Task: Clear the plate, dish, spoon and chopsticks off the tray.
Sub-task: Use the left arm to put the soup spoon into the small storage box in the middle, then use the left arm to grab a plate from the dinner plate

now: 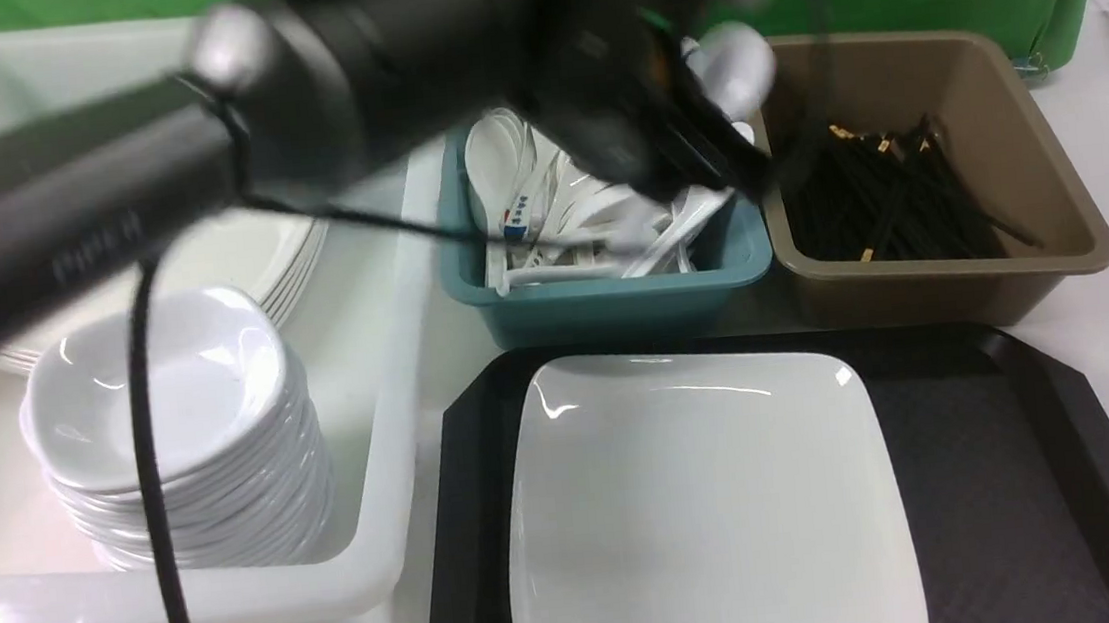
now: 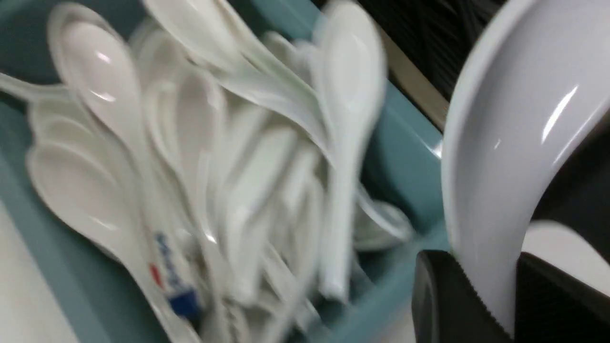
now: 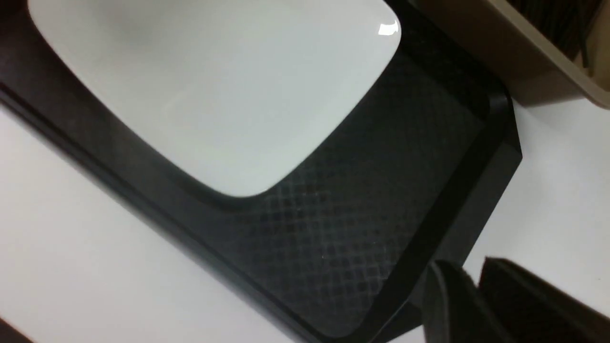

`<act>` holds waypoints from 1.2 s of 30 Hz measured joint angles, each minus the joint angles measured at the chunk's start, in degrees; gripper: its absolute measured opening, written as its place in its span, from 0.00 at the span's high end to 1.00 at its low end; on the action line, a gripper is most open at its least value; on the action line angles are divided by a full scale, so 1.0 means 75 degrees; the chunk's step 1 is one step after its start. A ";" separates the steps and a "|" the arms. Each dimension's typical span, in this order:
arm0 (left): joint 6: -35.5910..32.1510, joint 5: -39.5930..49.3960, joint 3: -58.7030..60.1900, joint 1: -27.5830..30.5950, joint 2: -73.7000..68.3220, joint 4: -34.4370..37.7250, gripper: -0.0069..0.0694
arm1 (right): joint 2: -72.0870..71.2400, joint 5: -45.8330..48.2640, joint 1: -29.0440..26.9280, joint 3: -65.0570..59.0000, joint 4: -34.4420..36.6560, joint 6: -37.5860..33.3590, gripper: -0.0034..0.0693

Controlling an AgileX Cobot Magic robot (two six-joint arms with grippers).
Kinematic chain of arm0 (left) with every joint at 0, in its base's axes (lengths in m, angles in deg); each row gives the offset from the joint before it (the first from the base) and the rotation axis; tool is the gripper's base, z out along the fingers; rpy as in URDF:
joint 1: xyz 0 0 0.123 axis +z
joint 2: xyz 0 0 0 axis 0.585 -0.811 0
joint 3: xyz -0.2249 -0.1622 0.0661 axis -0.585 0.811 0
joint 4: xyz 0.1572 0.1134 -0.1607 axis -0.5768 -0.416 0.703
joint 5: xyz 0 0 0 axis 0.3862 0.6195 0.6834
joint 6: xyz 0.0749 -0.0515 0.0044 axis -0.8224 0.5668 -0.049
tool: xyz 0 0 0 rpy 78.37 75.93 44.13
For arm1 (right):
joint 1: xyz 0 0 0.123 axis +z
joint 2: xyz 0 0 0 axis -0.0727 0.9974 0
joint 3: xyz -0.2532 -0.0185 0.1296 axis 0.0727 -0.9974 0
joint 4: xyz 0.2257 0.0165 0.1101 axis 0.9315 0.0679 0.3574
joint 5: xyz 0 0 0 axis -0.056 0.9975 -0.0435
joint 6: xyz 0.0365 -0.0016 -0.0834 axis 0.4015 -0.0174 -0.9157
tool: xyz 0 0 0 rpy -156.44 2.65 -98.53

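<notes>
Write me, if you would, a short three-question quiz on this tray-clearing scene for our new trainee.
1. Short answer: what colour is the tub holding the chopsticks?
2. True or false: the plate lies on the tray.
3. Multiple choice: what is clamped in the left gripper? A) nothing B) the spoon C) the chopsticks

Key: 1. brown. 2. true. 3. B.
</notes>
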 joint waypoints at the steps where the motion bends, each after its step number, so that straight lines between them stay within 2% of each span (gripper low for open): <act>1: -0.0341 -0.0457 -0.0034 0.0403 -0.0171 0.0437 0.73 | 0.0000 -0.0024 0.0000 0.0000 0.0000 0.0018 0.77; 4: -0.1243 -0.1553 -0.0034 0.1206 -0.0638 0.1423 0.73 | 0.0000 -0.0101 0.0000 0.0000 0.0000 0.0050 0.77; 9: -0.1597 -0.2466 -0.0034 0.1651 -0.1190 0.1796 0.69 | 0.0000 -0.0185 0.0000 0.0000 0.0000 0.0108 0.76; 10: -0.1616 -0.2689 -0.0034 0.1732 -0.1415 0.1823 0.62 | 0.0000 -0.0185 0.0000 0.0000 0.0000 0.0162 0.76; 11: -0.1616 -0.2689 -0.0034 0.1739 -0.1433 0.1823 0.61 | 0.0000 -0.0185 0.0000 0.0000 0.0000 0.0167 0.76; 13: -0.1642 -0.2716 -0.0034 0.1746 -0.1575 0.1823 0.44 | 0.0000 -0.0211 0.0000 0.0000 0.0000 0.0191 0.76; 14: -0.1650 -0.2716 -0.0034 0.1740 -0.1575 0.1839 0.42 | 0.0000 -0.0211 0.0000 0.0000 0.0007 0.0194 0.76; 16: -0.1658 -0.2623 -0.0034 0.1731 -0.1470 0.1945 0.28 | 0.0000 -0.0212 0.0000 0.0000 0.0007 0.0193 0.76; 19: -0.1673 -0.2114 -0.0034 0.1731 -0.1159 0.1988 0.19 | 0.0000 -0.0197 -0.0003 0.0000 0.0022 0.0202 0.76; 20: -0.1617 -0.1531 -0.0034 0.1720 -0.0872 0.1997 0.18 | 0.0000 -0.0159 -0.0003 0.0000 0.0025 0.0203 0.76; 21: -0.1616 -0.1444 -0.0034 0.1713 -0.0778 0.1997 0.18 | 0.0000 -0.0152 -0.0003 0.0000 0.0025 0.0203 0.76; 23: -0.1809 -0.0485 0.0067 0.1586 -0.0177 0.1933 0.26 | 0.0000 -0.0085 -0.0003 0.0000 0.0031 0.0203 0.76; 25: -0.2494 0.0190 0.0489 0.1301 0.0488 0.1906 0.42 | 0.0000 -0.0071 -0.0003 0.0000 0.0031 0.0203 0.76; 27: -0.3499 0.0675 0.1155 0.0889 0.1171 0.1931 0.60 | 0.0000 -0.0060 -0.0003 0.0000 0.0033 0.0194 0.76; 28: -0.4442 0.0928 0.1814 0.0561 0.1555 0.1966 0.74 | 0.0000 -0.0058 -0.0003 0.0000 0.0033 0.0184 0.76; 29: -0.5064 0.1101 0.2332 0.0260 0.1855 0.1991 0.81 | 0.0000 -0.0051 -0.0003 0.0000 0.0033 0.0176 0.76; 32: -0.6201 0.1320 0.3783 -0.0643 0.2535 0.2049 0.88 | 0.0000 -0.0078 -0.0003 -0.0062 0.0033 0.0144 0.76; 36: -0.7517 0.1275 0.5166 -0.1419 0.2924 0.2033 0.83 | 0.0000 -0.0221 -0.0003 -0.0399 0.0033 0.0108 0.76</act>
